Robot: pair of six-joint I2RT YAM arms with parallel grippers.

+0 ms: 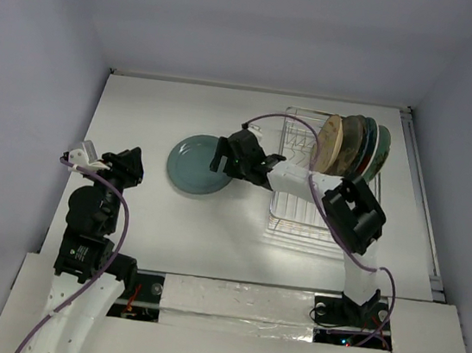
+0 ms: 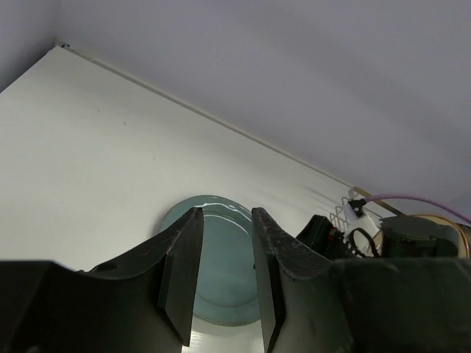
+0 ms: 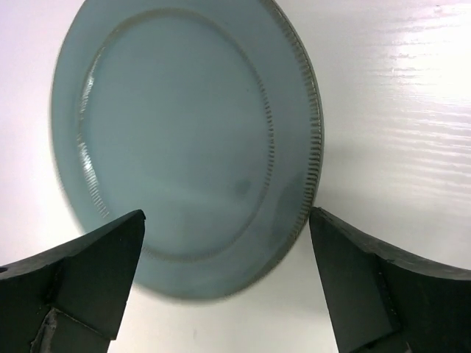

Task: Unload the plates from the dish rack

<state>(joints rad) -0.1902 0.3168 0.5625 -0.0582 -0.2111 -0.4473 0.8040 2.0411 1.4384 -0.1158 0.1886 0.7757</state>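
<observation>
Pale grey walls close in on three sides of a white counter (image 1: 157,114), with both arms bolted at its near edge. A plain teal plate (image 1: 196,164) lies flat on the counter, left of the dish rack (image 1: 299,224) and clear of it. The chrome wire rack sits toward the right side of the counter. At its far end the remaining plates (image 1: 353,147) stand on edge, packed together and leaning; a tan-faced one shows at the left of the group and a pale green one at the right, while the patterns of those between are too small to tell. The right arm reaches from its base across the near part of the rack, and the right hand (image 1: 221,155) hangs over the teal plate's right rim. In the right wrist view its two fingers (image 3: 96,265) stand wide apart on either side of the plate's near edge, closed on nothing. The left hand (image 2: 224,294) is held above the counter's left side, well apart from the plate and pointed toward it. Its jaws are parted only a little, and nothing sits in the narrow gap.
</observation>
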